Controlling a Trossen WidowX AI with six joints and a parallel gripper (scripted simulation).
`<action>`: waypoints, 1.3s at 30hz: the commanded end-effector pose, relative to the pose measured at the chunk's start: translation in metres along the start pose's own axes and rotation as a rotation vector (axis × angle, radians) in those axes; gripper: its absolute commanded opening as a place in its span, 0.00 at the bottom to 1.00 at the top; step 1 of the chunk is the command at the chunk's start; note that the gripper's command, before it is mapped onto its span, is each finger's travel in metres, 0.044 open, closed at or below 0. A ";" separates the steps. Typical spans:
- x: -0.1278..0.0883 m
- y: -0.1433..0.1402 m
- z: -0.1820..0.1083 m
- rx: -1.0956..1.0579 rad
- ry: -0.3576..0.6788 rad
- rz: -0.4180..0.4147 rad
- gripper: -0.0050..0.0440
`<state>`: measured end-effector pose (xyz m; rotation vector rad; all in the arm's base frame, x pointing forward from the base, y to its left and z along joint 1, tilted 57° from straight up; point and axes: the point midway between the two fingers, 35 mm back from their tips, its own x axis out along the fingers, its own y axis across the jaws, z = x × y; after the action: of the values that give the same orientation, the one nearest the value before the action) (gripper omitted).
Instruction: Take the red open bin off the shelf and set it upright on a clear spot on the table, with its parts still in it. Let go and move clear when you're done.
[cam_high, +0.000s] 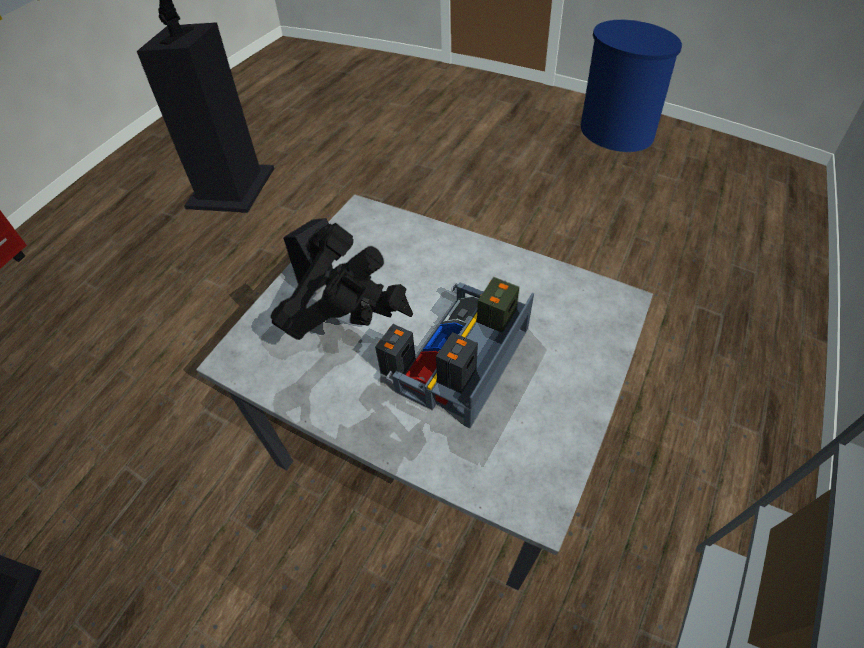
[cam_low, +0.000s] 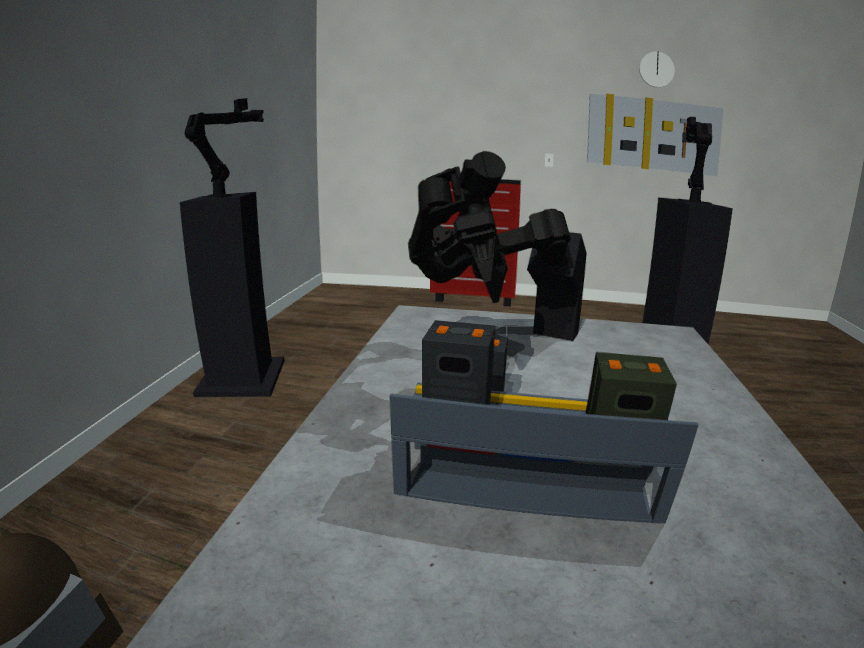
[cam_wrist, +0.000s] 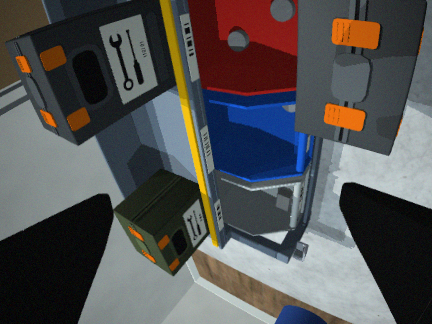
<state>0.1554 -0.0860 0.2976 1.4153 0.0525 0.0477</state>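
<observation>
The red open bin (cam_high: 421, 366) (cam_wrist: 245, 67) sits at one end of the row on the grey-blue shelf (cam_high: 503, 357) (cam_low: 537, 428). The wrist view shows grey round parts (cam_wrist: 238, 40) inside it; its far end is cut off there. In the exterior view the shelf hides nearly all of it. A dark grey case (cam_high: 395, 354) (cam_wrist: 360, 100) stands close in front of the red bin and covers part of it in the wrist view. My gripper (cam_high: 409, 311) (cam_low: 492, 290) (cam_wrist: 227, 200) is open and empty, above the table in front of the shelf.
A blue bin (cam_high: 442, 337) (cam_wrist: 250, 145) and a grey bin (cam_high: 458, 310) (cam_wrist: 255, 207) complete the row. A yellow bar (cam_low: 537, 401) (cam_wrist: 186, 110) runs behind it. Another dark case (cam_high: 457, 366) (cam_low: 457, 369) and a green case (cam_high: 498, 305) (cam_low: 633, 387) stand on the shelf's upper rear part.
</observation>
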 end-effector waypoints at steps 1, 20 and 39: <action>0.039 -0.031 0.019 -0.006 -0.111 -0.235 1.00; 0.039 -0.031 0.019 -0.006 -0.111 -0.235 1.00; -0.016 -0.040 -0.025 -0.267 -0.006 -0.004 1.00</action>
<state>0.1426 -0.0692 0.2598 1.1702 0.0725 -0.0666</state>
